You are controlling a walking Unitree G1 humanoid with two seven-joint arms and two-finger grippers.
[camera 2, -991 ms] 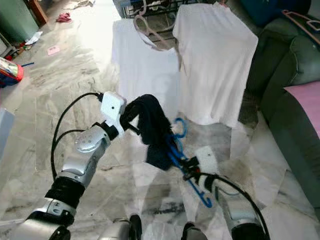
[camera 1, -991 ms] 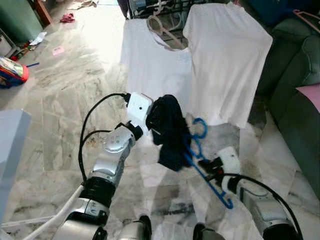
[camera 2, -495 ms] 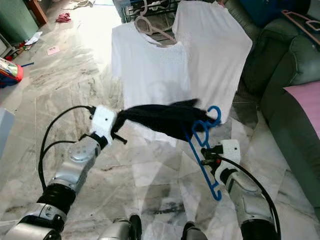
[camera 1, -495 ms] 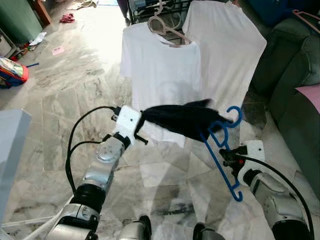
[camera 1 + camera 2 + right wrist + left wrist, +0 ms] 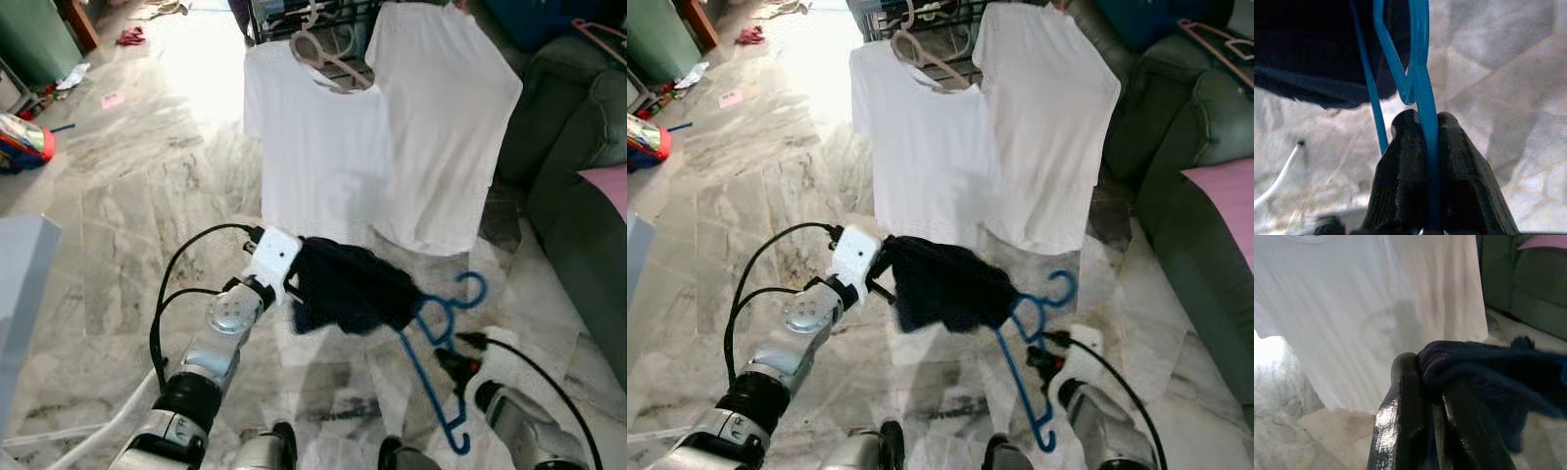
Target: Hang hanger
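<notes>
Standing on a marble floor (image 5: 127, 196) before a rack (image 5: 323, 15) with two white shirts (image 5: 323, 147), a green sofa (image 5: 578, 127) on the right. Probably still dressing the hanger (image 5: 436, 338), not yet hanging it: dark cloth (image 5: 353, 289) only bunched near its hook, low in front of the body and well below the rack. Pinching one end of the cloth with the left gripper (image 5: 1422, 396), fingers (image 5: 1400, 421) closed tight on the fold, with the rest trailing toward the hanger. Clamping the blue wire with the right gripper (image 5: 1425, 142), fingers (image 5: 1400, 166) pressed on both sides of it, just below where the wires cross. Holding the hanger tilted, hook up and pointing to the right. Judging the next move: spreading the cloth over the hanger arms so it is sitting evenly, then lifting the hook up to the rack bar beside the shirts. Needing care, because the cloth is looking loose and could be slipping off during the lift.
</notes>
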